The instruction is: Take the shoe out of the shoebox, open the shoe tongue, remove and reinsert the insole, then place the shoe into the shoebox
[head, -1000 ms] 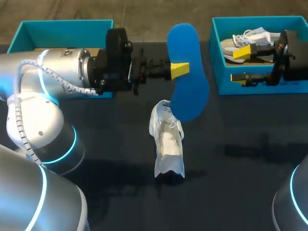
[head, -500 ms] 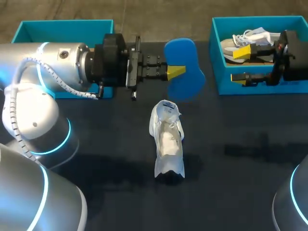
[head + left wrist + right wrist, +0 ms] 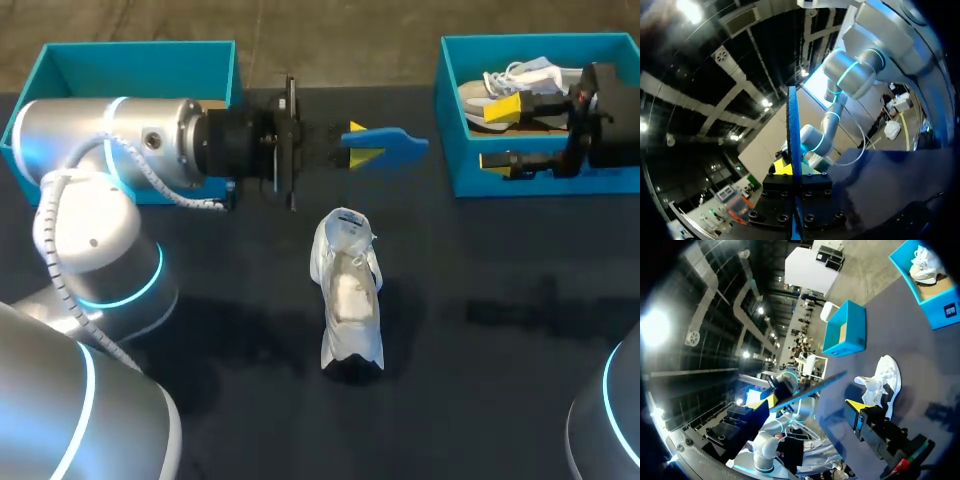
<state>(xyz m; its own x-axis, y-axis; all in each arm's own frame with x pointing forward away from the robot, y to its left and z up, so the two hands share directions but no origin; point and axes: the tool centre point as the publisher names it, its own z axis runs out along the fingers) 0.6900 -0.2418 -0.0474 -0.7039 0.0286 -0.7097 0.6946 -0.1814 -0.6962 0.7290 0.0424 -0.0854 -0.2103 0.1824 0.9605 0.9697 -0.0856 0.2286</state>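
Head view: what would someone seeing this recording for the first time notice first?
The blue insole stands out first, held edge-on in the left gripper between the left shoebox and the right shoebox. Next comes the white shoe, lying alone in the middle of the dark table. The right gripper hangs open at the right shoebox, which holds another shoe.

Two teal shoeboxes: left shoebox, right shoebox. Two white shoes: loose shoe on the worktop, boxed shoe inside the right shoebox. One blue insole. Two hands: left hand, right hand.
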